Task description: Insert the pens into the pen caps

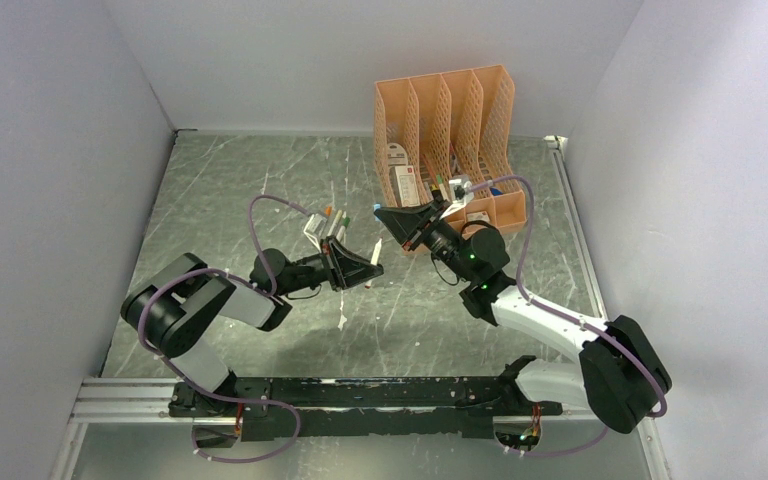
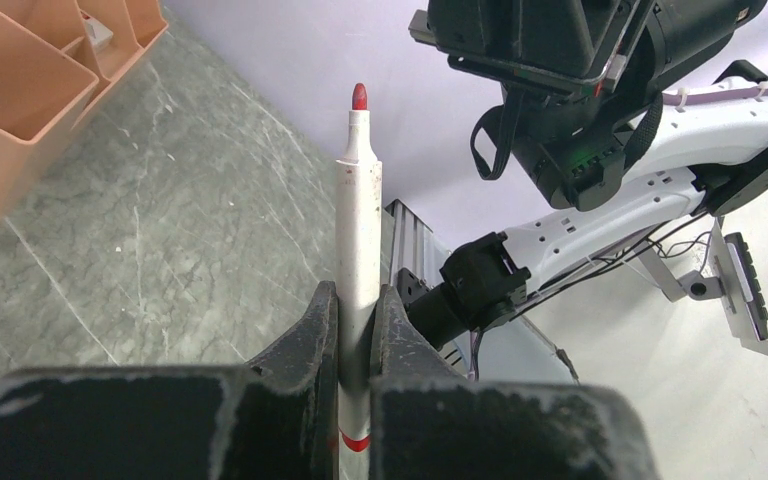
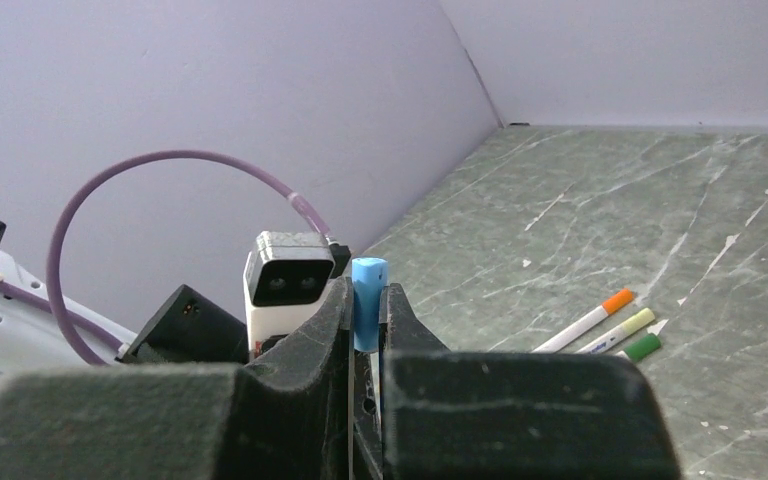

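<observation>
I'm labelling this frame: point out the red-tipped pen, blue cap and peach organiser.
red-tipped pen (image 2: pixel 359 220), left wrist view, mid barrel.
blue cap (image 3: pixel 369 300), right wrist view, side wall.
peach organiser (image 1: pixel 498 110), top external view, right lattice wall.

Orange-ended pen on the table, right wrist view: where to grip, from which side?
Grip the orange-ended pen on its white barrel, straight down from above, fingers across it. It lies flat on the table, so nothing fits under it. The yellow-ended pen lies close alongside, so the finger on that side probably has little room.
</observation>
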